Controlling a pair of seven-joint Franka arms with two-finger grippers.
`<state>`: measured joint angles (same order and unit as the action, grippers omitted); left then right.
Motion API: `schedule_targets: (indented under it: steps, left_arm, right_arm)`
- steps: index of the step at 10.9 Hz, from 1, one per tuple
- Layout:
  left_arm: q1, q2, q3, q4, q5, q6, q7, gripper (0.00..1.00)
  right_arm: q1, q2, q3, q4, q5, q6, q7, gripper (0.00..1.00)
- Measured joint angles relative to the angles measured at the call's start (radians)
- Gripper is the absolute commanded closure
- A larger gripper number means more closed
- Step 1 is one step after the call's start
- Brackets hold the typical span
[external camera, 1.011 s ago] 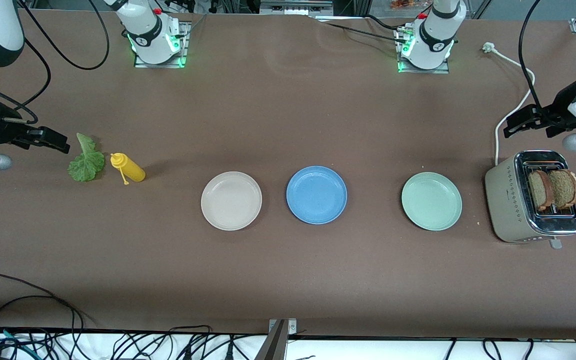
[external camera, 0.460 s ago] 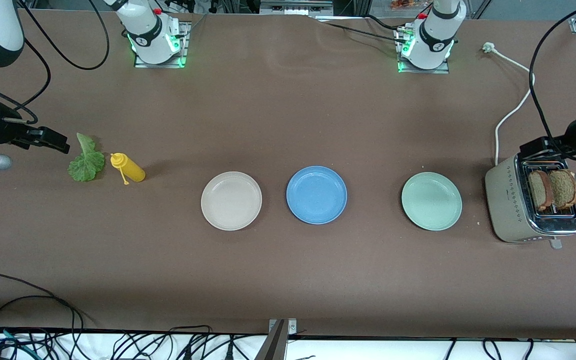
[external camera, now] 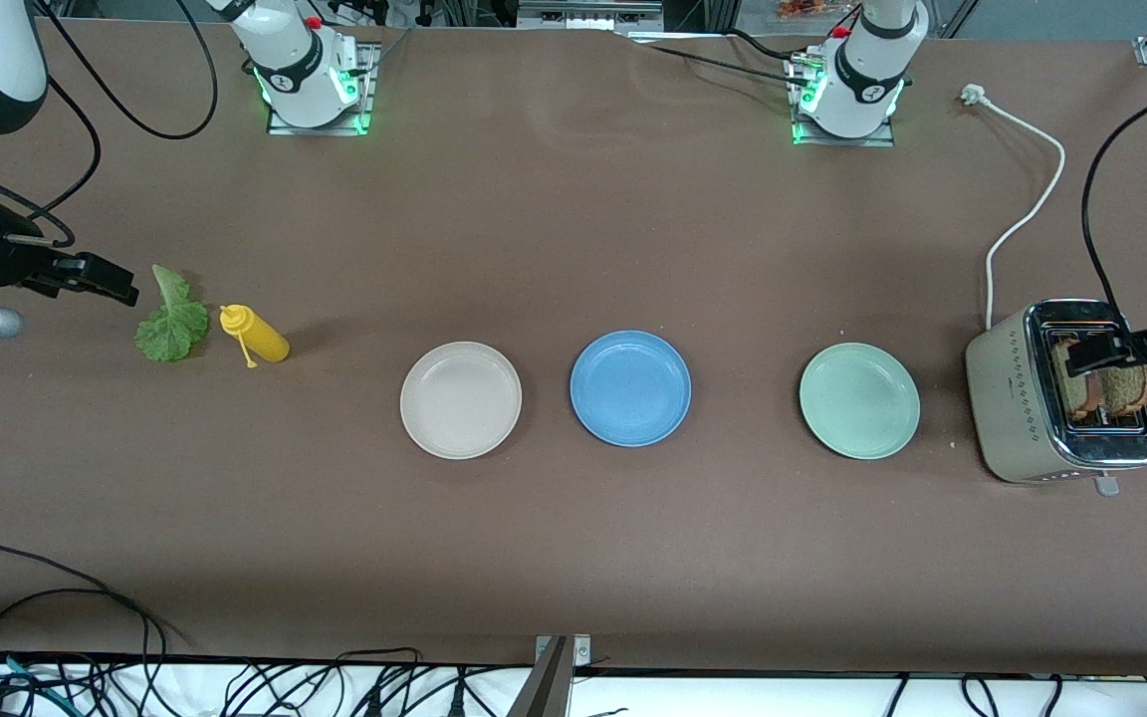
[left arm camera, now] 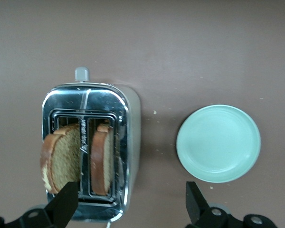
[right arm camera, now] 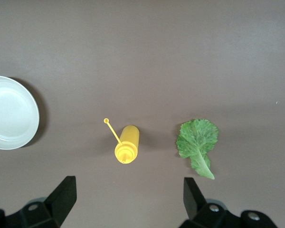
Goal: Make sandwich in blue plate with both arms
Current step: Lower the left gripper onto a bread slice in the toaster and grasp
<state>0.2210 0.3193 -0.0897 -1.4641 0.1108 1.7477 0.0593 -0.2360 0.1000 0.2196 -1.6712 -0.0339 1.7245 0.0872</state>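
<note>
Table: wide brown matte tabletop (external camera: 573, 249) with both arm bases along its 12 o'clock edge in the front view.
Left arm: white arm with black joints; its black two-finger left gripper (external camera: 1096, 354) (left arm camera: 128, 199) hangs over the toaster's slots, fingers spread wide with nothing between them.
Right arm: white arm with black joints, waiting; its black two-finger right gripper (external camera: 106, 281) (right arm camera: 126, 199) hovers over the table at the right arm's end, just beside the lettuce, fingers spread wide and empty.
Toaster: beige two-slot toaster with a chrome top (external camera: 1017, 398) (left arm camera: 128, 123), at about 3 o'clock from the blue plate, at the left arm's end of the table.
Blue plate: round mid-blue shallow plate with a raised rim (external camera: 630, 387), near the table's middle, bare.
Cream plate: round cream-white plate (external camera: 460, 399) (right arm camera: 9, 114), at 9 o'clock from the blue plate, just beside it.
Mint plate: round pale mint-green plate (external camera: 859, 400) (left arm camera: 218, 143), at 3 o'clock from the blue plate, between it and the toaster.
Bread slices: two squarish brown wholemeal slices with darker crusts (external camera: 1121, 390) (left arm camera: 61, 159), upright, one in each toaster slot.
Lettuce: crinkled green lettuce leaf (external camera: 170, 319) (right arm camera: 198, 142), flat on the table, well apart from the blue plate at its 9 o'clock.
Bottle: yellow plastic squeeze bottle (external camera: 257, 337) (right arm camera: 126, 144), standing upright between the lettuce and the cream plate, close to the leaf.
</note>
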Motion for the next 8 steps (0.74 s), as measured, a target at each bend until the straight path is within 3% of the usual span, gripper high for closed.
schedule_targets:
  steps: [3,4,6,8]
  left_arm:
    - [0.031,0.075,0.0,-0.001,0.001,0.059,0.021,0.0]
    - [0.04,0.098,0.0,-0.002,0.001,0.063,0.021,0.04]
    - [0.05,0.12,0.0,-0.022,0.001,0.064,0.021,0.32]
    - [0.063,0.122,0.0,-0.045,0.001,0.063,0.023,0.37]
  right_arm:
    - [0.0,0.0,0.0,0.001,0.0,0.0,0.0,0.0]
    - [0.0,0.001,0.0,0.001,0.0,-0.001,0.0,0.0]
    - [0.0,0.001,0.0,0.001,0.0,-0.001,0.0,0.0]
    - [0.0,0.001,0.0,0.001,0.0,-0.001,0.0,0.0]
